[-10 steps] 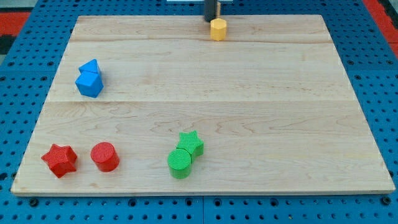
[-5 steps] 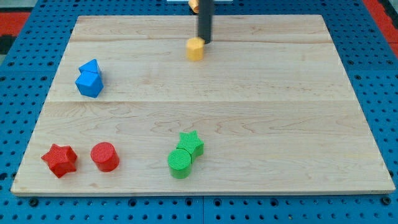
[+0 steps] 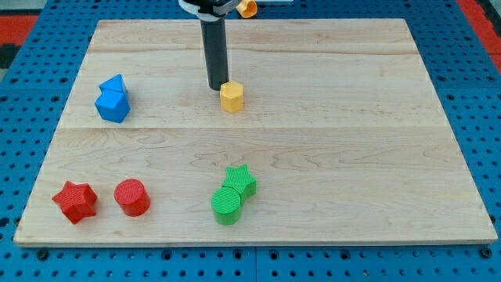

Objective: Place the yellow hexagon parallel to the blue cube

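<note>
The yellow hexagon (image 3: 232, 96) lies on the wooden board (image 3: 329, 141), a little above and left of its middle. My tip (image 3: 217, 88) stands right at the hexagon's upper left side, touching it or very nearly. The blue cube (image 3: 112, 106) sits near the board's left edge, at about the same height in the view as the hexagon, with a second blue block (image 3: 114, 84) pressed against its top side.
A red star (image 3: 75, 201) and a red cylinder (image 3: 131, 197) sit at the bottom left. A green star (image 3: 239, 179) and a green cylinder (image 3: 227, 205) touch at the bottom middle. An orange piece (image 3: 247, 8) shows at the view's top edge.
The yellow hexagon has slid from the board's top edge down and left to its present spot. My tip has followed it, moving down and to the left.
</note>
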